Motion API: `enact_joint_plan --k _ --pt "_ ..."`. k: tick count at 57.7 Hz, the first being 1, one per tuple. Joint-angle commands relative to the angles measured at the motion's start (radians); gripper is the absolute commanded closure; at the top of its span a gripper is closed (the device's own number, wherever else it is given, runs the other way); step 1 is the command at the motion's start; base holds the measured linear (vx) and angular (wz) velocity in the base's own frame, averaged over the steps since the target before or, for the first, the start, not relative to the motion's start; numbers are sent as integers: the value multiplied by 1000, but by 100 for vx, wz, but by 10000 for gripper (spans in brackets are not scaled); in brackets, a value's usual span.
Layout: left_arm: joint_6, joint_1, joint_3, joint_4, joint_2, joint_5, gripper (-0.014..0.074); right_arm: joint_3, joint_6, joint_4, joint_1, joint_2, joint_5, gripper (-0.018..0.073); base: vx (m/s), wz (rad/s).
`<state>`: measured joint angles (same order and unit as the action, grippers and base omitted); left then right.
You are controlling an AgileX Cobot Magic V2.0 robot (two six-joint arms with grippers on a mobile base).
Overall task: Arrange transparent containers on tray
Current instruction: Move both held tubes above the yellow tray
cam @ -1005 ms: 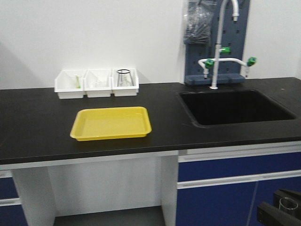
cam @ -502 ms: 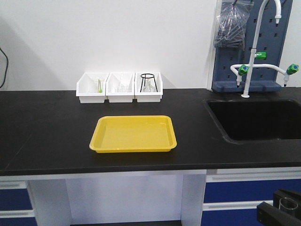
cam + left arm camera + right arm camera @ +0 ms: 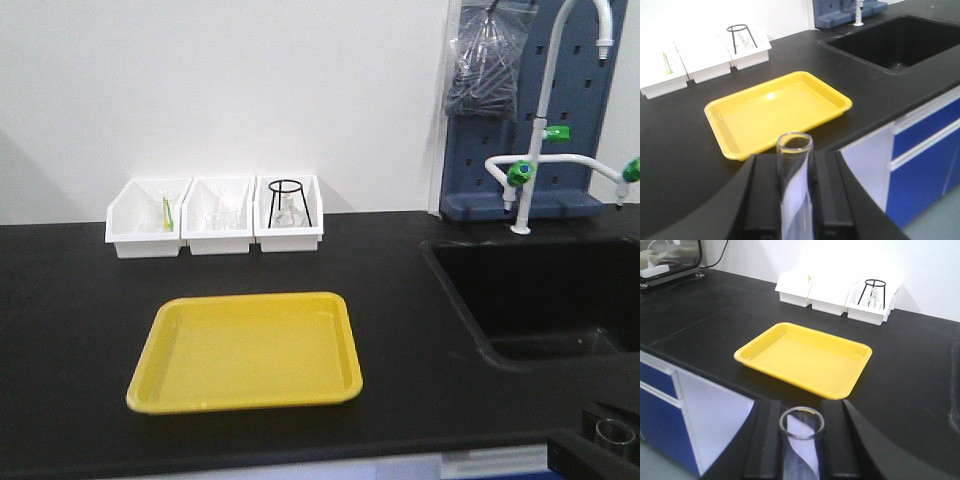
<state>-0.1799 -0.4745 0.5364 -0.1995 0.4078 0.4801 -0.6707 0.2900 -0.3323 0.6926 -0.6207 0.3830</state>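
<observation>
The yellow tray (image 3: 245,352) lies empty on the black counter, also seen in the left wrist view (image 3: 777,112) and the right wrist view (image 3: 805,357). My left gripper (image 3: 796,161) is shut on a clear glass tube (image 3: 795,172), held upright short of the counter's front edge. My right gripper (image 3: 801,412) is shut on another clear tube (image 3: 801,437); it shows at the bottom right corner (image 3: 600,445). More clear glassware (image 3: 222,217) sits in the white bins at the back.
Three white bins (image 3: 215,240) stand against the wall; the right one holds a black tripod ring stand (image 3: 287,203). A sink (image 3: 540,300) with a white faucet (image 3: 540,120) is at the right. Blue drawers (image 3: 925,155) sit below the counter.
The front view has swung and come closer to the counter, so the tray looks larger and lower. The right gripper keeps its tube at the bottom right corner.
</observation>
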Motion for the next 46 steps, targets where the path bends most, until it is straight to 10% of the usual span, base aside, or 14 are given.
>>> enact_joint_plan --k 1,46 --pt "-10 -3 39 -2 7 -79 594 -35 -9 -19 -1 0 -80 571 44 4" --pt "-10 -3 39 -2 7 -79 594 -35 -9 -19 -1 0 -80 571 38 12"
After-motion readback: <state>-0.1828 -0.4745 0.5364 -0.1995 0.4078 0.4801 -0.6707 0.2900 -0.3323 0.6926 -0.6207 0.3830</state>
